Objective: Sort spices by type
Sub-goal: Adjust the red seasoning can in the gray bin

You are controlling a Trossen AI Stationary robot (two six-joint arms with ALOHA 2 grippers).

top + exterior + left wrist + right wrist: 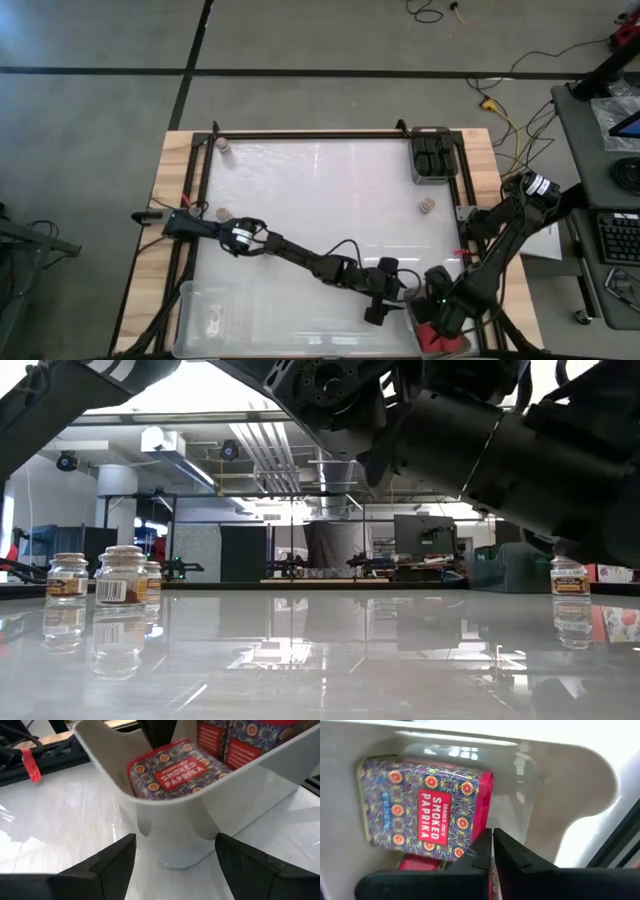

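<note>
Right gripper [492, 851], fingers together, inside white-grey bin [570, 795] | smoked paprika tin [425, 810]: red-edged, purple patterned, lying flat in bin | left gripper [175, 865] spread apart just outside bin

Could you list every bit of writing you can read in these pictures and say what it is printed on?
"TRADER JOE'S SMOKED PAPRIKA": on the paprika tin lying in the white-grey bin under the right gripper.
"SMOKED PAPRIKA": on the tin seen from the left wrist, beyond the left gripper.
Labels on the round jars in the low view: too small to read.
</note>
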